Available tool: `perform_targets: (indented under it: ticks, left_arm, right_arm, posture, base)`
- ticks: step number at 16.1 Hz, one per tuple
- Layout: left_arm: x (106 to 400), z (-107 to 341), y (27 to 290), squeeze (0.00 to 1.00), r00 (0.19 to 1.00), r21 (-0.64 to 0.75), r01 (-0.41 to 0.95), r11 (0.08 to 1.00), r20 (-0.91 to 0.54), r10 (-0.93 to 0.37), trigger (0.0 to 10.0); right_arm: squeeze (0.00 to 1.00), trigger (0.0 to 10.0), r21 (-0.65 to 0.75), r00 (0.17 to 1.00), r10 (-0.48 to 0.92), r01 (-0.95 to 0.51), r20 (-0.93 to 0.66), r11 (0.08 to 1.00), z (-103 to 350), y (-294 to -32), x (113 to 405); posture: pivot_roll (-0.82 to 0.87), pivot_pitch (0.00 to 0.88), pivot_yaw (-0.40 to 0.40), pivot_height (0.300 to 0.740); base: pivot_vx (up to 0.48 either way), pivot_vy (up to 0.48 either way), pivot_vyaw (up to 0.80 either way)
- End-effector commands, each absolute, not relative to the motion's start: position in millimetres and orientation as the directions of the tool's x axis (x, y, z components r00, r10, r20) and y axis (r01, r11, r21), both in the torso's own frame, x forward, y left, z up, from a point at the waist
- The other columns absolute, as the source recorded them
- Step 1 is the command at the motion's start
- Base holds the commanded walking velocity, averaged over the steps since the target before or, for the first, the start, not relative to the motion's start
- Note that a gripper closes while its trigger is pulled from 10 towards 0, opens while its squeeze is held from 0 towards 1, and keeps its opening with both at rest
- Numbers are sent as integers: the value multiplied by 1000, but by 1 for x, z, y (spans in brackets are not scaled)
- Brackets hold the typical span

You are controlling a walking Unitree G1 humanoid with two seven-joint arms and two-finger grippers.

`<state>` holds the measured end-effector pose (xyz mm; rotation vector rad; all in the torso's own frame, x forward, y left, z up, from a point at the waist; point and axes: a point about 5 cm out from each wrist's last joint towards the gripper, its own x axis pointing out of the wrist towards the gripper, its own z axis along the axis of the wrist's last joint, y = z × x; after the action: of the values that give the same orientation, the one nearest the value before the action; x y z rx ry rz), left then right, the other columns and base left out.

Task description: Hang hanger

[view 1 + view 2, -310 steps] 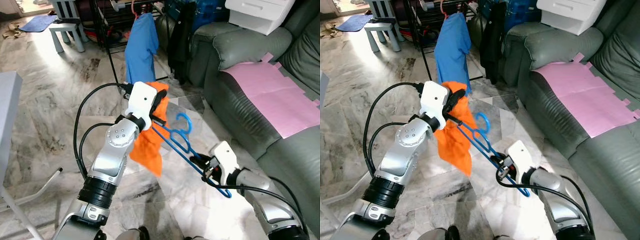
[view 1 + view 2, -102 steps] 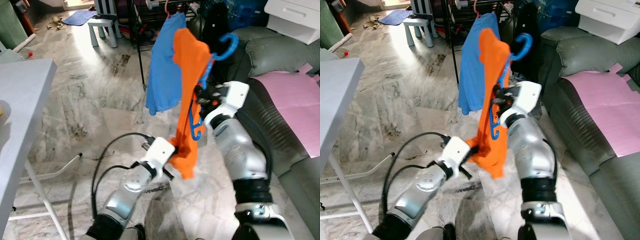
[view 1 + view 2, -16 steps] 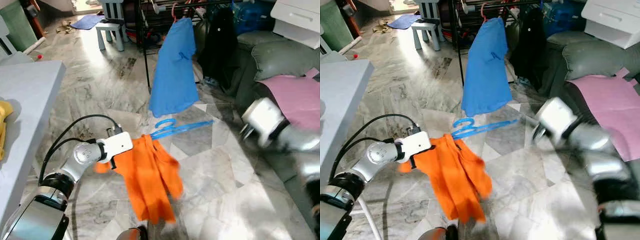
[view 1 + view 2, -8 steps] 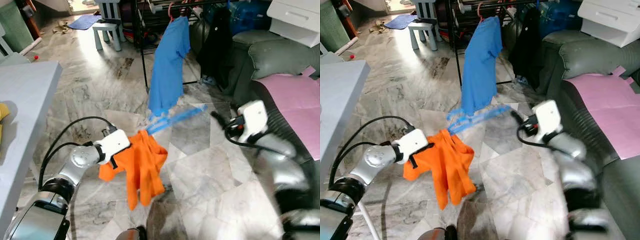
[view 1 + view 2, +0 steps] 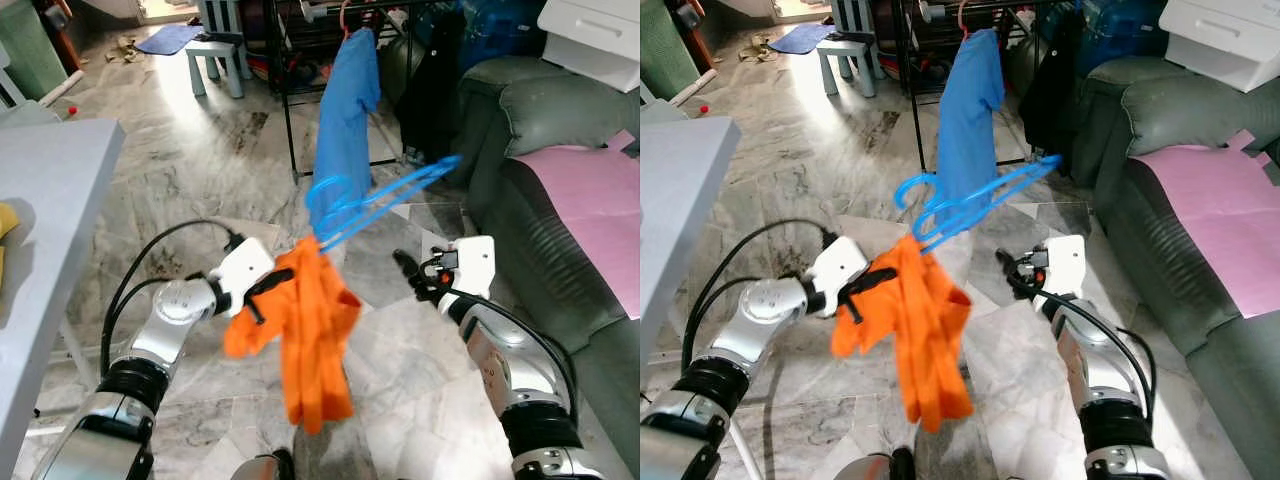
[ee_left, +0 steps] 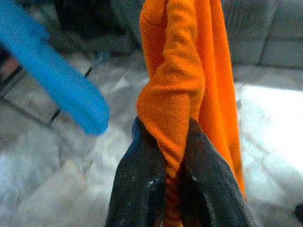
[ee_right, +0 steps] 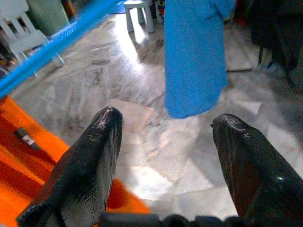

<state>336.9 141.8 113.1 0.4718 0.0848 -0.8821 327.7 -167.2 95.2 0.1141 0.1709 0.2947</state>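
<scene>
1. Orange cloth is bunching between the two black fingers (image 6: 142,189) of the left gripper (image 5: 268,290), which are pinching a fold of the orange garment (image 5: 312,340) tightly.
2. From that pinch the orange garment is hanging down in loose folds above the marble floor (image 5: 200,150).
3. Rising out of the garment's top, the blue hanger (image 5: 375,200) is tilting up toward the robot's right, blurred, with its hook end just above the garment.
4. Spread wide with nothing between them, the right gripper's fingers (image 7: 90,161) are pointing across the floor; the right gripper (image 5: 408,270) is hovering just right of the garment, apart from it and from the hanger.
5. Behind the hanger, a blue shirt (image 5: 345,120) is hanging from the black clothes rack (image 5: 285,90), with a dark garment (image 5: 435,70) beside it.
6. To the right a grey sofa (image 5: 530,110) is carrying a pink sheet (image 5: 590,190); a grey table (image 5: 50,200) is standing at the left.
</scene>
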Motion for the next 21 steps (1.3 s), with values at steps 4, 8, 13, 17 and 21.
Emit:
perform_targets:
  ticks: [4, 8, 13, 17, 21]
  left_arm:
    - [330, 142, 114, 0, 543, 363, 812, 457, -183, -819, 10000]
    - [312, 151, 93, 0, 435, 274, 880, 388, -141, -889, 10000]
    - [303, 146, 92, 0, 387, 268, 903, 334, -174, -906, 10000]
    - [320, 130, 110, 0, 561, 341, 813, 473, -241, -792, 10000]
    - [322, 122, 118, 0, 574, 353, 805, 477, -262, -776, 10000]
  right_arm:
    - [0, 10000, 151, 909, 382, -360, -166, 921, 94, -153, 326]
    - [0, 10000, 148, 849, 485, -462, -209, 874, 82, -144, 310]
    - [0, 10000, 151, 862, 480, -459, -164, 876, 94, -150, 318]
    - [0, 10000, 135, 689, 697, -685, -198, 716, 102, -149, 295]
    - [0, 10000, 51, 648, 681, -711, -340, 701, 89, -182, 278]
  posture:
    - [-53, 87, 31, 740]
    - [-55, 88, 28, 740]
    - [-57, 82, 25, 740]
    - [-62, 82, 25, 740]
    - [-75, 94, 35, 740]
  base:
    - [0, 0, 0]
    - [0, 0, 0]
    - [0, 0, 0]
    - [0, 0, 0]
    - [0, 0, 0]
